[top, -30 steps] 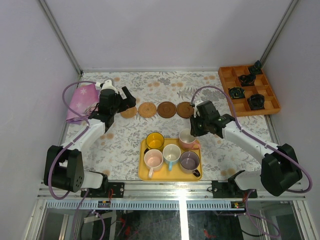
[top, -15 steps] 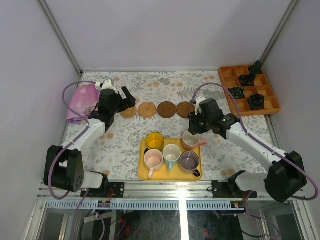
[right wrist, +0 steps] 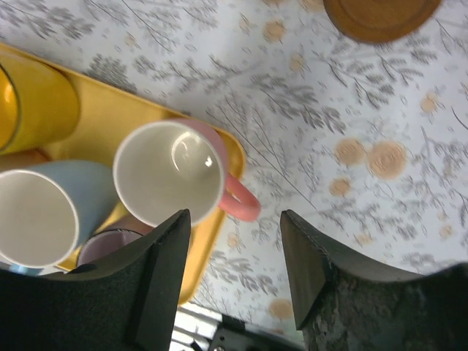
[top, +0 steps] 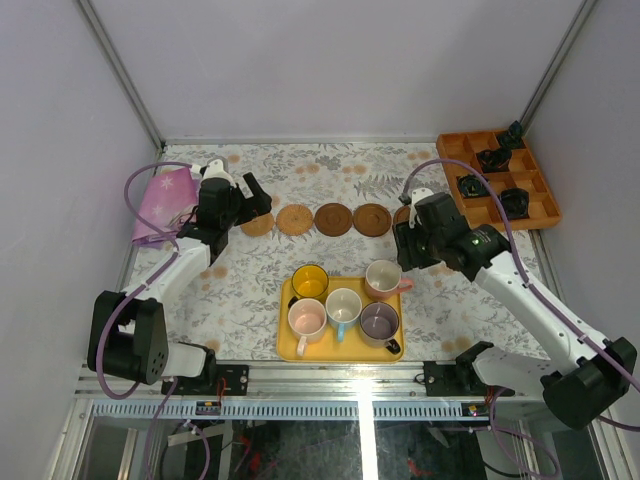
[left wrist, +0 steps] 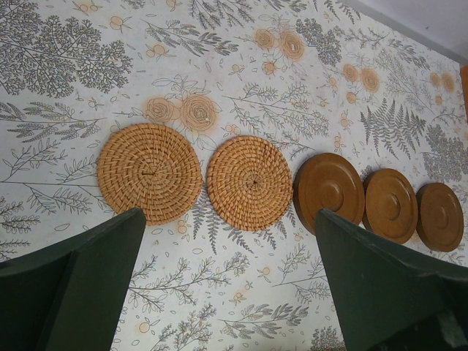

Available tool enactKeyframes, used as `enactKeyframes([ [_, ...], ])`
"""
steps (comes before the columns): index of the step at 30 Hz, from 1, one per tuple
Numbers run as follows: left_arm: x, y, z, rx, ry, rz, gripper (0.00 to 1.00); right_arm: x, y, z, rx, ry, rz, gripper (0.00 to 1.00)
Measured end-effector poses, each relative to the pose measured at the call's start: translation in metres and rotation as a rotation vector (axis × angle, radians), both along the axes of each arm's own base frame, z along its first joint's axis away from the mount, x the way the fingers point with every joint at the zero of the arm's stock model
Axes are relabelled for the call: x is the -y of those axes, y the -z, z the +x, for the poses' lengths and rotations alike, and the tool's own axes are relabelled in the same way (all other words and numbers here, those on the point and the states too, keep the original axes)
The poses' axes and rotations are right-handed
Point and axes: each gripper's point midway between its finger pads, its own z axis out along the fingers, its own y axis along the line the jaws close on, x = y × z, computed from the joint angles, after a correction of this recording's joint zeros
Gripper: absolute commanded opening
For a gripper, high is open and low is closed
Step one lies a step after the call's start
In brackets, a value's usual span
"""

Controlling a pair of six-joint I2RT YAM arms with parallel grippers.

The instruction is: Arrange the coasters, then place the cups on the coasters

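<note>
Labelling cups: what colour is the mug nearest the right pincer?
Salmon pink mug, white inside; right wrist view.

- The top external camera looked down from above and behind the arm bases, far enough back to take in the whole table.
- The left wrist camera looked almost straight down, close over the row of coasters.
- The right wrist camera looked down, close over the salmon pink cup at a corner of the yellow tray.
- The overhead view contained both of those patches.

right tool opened, lifted off salmon cup
</note>
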Motion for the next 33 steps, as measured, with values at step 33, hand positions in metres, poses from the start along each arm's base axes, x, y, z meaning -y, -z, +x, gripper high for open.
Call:
enactKeyframes([
  [33,0.004,0.004,0.001,-0.012,0.016,-0.006,1.00,0.019,0.053,-0.033,-0.307,-0.141,-0.225,0.67],
])
